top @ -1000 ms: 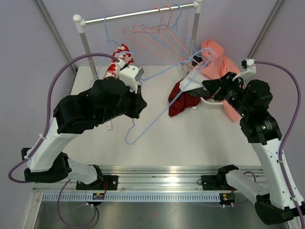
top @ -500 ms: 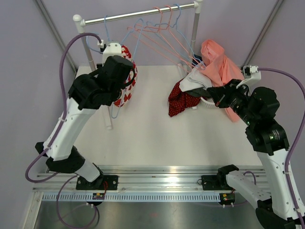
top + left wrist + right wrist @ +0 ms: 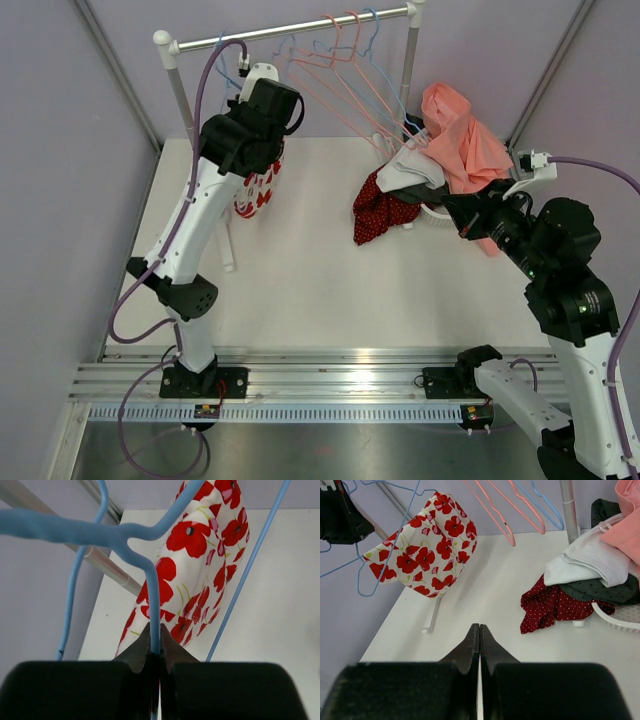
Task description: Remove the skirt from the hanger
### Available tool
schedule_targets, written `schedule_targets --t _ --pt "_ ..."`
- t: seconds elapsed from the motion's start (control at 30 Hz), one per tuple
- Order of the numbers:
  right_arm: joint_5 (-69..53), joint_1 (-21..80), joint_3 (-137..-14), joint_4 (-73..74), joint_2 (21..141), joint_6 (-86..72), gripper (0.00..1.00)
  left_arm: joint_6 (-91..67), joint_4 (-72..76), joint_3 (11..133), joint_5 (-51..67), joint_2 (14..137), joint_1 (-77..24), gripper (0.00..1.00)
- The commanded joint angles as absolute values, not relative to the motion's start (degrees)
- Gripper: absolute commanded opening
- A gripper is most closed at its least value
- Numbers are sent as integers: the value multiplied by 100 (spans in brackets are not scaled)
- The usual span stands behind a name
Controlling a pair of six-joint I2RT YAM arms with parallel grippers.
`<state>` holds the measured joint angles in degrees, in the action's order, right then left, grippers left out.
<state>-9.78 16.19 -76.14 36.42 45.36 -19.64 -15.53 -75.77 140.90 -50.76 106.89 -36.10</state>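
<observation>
Left end effector [image 3: 155, 647] clamps the blue hanger [image 3: 120, 532], poppy-print skirt [image 3: 200, 565] hanging just beside it; right end effector [image 3: 479, 630] is clenched empty above the white surface [image 3: 490, 605].

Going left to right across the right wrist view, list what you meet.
poppy-print skirt → pink hangers → rack post → pink garment
</observation>
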Motion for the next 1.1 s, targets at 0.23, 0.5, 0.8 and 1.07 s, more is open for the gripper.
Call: schedule_targets --t 0.23,0.5,0.8,1.07 --pt "-1283 1608 -7576 3586 4623 -1890 0 -203 -5327 14651 -4729 11241 -3366 0" --pt "-1283 1608 -7471 3507 4702 -1890 0 -290 -5054 14713 -4114 11593 -2998 0" --pt "-1362 1608 -7339 3393 4799 -1951 0 -193 -4720 14836 -3709 11848 -2830 0" --pt "-1494 1608 -7304 3261 4922 -2109 0 -325 -4773 14399 -2849 11690 -2821 4"
